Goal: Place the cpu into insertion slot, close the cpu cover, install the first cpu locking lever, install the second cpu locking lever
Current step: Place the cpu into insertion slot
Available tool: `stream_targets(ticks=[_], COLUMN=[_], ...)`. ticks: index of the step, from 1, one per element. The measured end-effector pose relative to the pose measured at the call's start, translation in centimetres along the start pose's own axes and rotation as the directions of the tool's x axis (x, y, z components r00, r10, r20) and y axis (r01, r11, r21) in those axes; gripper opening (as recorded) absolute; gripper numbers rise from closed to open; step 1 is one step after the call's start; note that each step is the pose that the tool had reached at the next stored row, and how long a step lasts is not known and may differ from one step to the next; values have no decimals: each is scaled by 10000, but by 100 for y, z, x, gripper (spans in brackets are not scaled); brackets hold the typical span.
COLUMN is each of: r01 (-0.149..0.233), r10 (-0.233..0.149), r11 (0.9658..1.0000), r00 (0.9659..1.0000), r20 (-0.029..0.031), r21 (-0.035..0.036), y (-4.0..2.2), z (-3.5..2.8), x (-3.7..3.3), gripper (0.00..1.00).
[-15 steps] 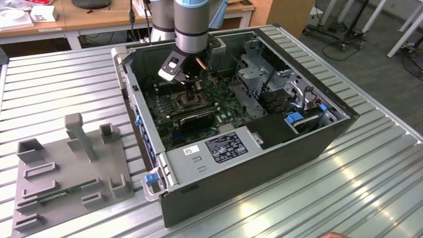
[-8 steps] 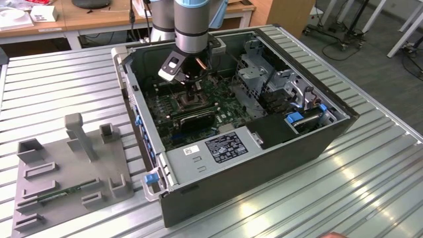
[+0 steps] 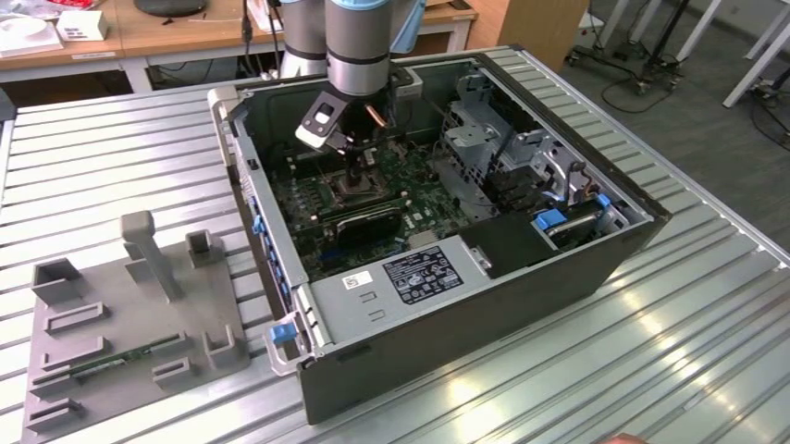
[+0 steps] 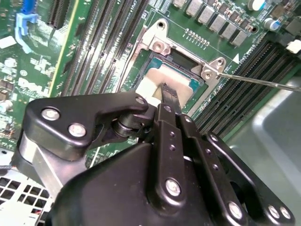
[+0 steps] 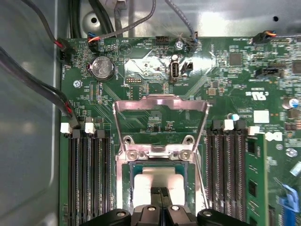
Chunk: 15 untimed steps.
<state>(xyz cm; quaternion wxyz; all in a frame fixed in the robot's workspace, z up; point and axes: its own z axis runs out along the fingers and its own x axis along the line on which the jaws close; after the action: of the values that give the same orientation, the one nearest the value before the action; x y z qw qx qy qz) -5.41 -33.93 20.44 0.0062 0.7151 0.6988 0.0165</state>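
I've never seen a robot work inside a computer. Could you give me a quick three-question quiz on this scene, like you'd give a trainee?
1. Fill in: the motherboard is ___ in colour.
2. True or false: the cpu cover lies shut over the cpu.
3. The gripper has its tips: A) over the cpu, at the insertion slot; B) on the cpu cover; C) on bare motherboard, far from the cpu.
Key: 1 green; 2 false, the cpu cover stands open; 3 A.
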Motion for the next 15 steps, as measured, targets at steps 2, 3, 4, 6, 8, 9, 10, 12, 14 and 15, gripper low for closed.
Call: stream_targets(ticks=[2,3,4,6,8,9,10,12,14,15], r01=[0,0,0,0,0,0,0,0,0,0], r10=[0,0,0,0,0,0,0,0,0,0], r11=[10000,10000,10000,10000,10000,10000,10000,10000,10000,10000], r00=[10000,10000,10000,10000,10000,10000,10000,10000,10000,10000], r20=[1,2,2,2,2,2,1,2,2,3], r21=[0,1,1,1,1,1,0,1,1,1], y=[1,2,3,4,5,6,7,8,9,10], z=[-39,-58,-76,-117,-159,-181,-203,-243,-285,-302], x=[1,1,1,2,2,3,3,3,4,4], gripper=[11,11,11,11,11,11,11,11,11,11])
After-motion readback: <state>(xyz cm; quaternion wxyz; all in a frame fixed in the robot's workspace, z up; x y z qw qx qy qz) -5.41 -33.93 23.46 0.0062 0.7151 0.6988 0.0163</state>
